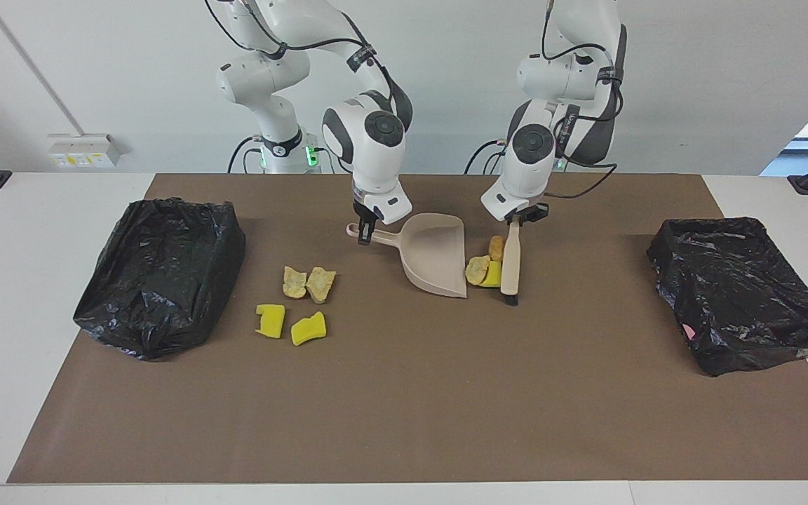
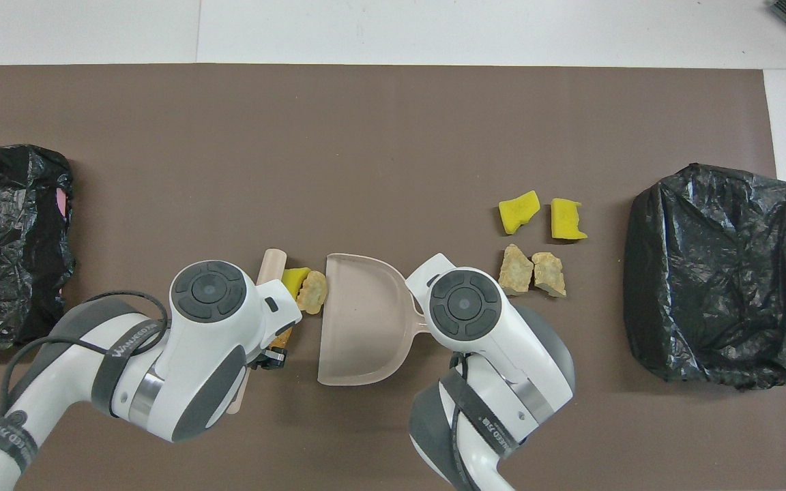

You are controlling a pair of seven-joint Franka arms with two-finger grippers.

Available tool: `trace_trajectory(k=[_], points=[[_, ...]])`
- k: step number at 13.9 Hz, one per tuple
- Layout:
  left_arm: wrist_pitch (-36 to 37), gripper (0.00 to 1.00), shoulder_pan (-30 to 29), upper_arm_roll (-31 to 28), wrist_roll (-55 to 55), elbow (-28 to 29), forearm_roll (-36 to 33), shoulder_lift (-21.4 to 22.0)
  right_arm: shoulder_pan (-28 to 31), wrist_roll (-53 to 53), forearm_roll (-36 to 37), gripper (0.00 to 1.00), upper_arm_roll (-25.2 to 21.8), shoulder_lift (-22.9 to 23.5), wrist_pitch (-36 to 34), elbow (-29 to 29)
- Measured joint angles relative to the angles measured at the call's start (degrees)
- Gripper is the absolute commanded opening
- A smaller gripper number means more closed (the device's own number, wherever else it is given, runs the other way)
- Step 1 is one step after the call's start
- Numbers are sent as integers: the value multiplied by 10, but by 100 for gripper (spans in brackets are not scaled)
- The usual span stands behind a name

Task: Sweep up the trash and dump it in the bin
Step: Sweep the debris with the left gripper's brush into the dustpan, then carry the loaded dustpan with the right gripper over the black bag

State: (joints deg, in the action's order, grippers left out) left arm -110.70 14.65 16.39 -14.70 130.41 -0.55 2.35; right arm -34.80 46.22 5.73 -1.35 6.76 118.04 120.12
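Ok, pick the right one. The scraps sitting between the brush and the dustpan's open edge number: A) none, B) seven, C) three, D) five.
C: three scraps, a brown chunk, a tan chunk and a yellow piece, lie between the brush held by the left gripper and the open edge of the dustpan, whose handle the right gripper holds; the other four scraps lie toward the right arm's end.

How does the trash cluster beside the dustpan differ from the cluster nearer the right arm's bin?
The cluster by the dustpan holds three scraps, pressed together between the pan's open edge and the brush. The second cluster holds four scraps, lying loose and untouched between the dustpan and the black-bagged bin at the right arm's end. Both mix yellow sponge-like pieces with tan bread-like chunks on the brown mat.
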Motion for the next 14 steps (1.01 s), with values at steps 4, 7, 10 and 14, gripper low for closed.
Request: trace_trajectory(k=[4,7,10,14], points=[[1,0,1,65,-23,0,3,7,0,0,0,0,0,0,0,0],[1,0,1,82,-30,0,3,12,0,0,0,0,0,0,0,0],[1,0,1,90,-39,0,3,14,0,0,0,0,0,0,0,0],[-7,0,1,96,-77,-1,44,15,0,0,0,0,0,0,0,0]])
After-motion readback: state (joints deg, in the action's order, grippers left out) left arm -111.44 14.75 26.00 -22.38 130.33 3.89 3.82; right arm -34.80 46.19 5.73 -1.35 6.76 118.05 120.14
